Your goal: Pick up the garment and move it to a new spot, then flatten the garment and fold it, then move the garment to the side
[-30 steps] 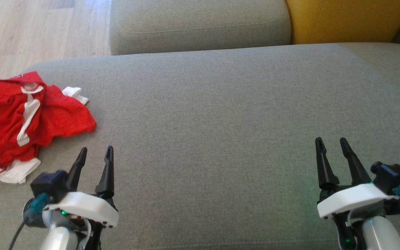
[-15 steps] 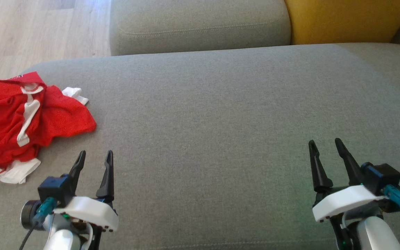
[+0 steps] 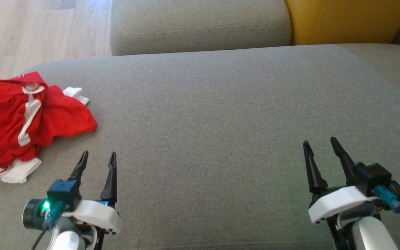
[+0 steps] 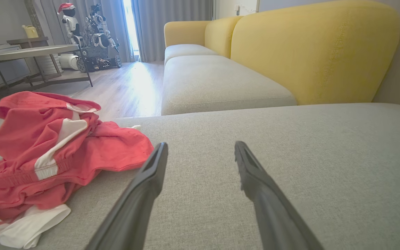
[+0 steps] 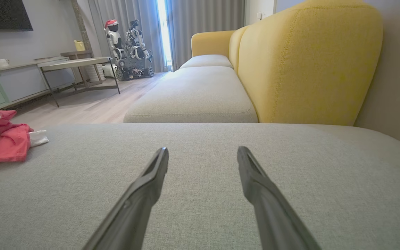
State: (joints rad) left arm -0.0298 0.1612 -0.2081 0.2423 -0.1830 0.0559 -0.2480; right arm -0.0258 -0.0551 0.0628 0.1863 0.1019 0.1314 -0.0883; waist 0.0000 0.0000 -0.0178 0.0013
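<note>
A crumpled red garment with white trim [image 3: 23,119] lies at the left edge of the grey sofa cushion [image 3: 221,111]. In the left wrist view the garment [image 4: 47,149] is bunched up to the left of the fingers. My left gripper [image 3: 98,155] is open just right of the heap and nearer to me, apart from it and holding nothing. My right gripper [image 3: 319,142] is open and empty over bare cushion far to the right. In the right wrist view the garment [image 5: 2,142] shows at the far left.
Wooden floor [image 3: 30,31] lies beyond the cushion's left edge. A second grey seat cushion [image 3: 200,24] and a yellow backrest [image 3: 346,19] stand behind. Across the room are a low table [image 4: 30,53] and another robot [image 4: 92,34].
Both arms have rolled at the wrist. The right gripper has shifted a little to the left. The garment has not moved.
</note>
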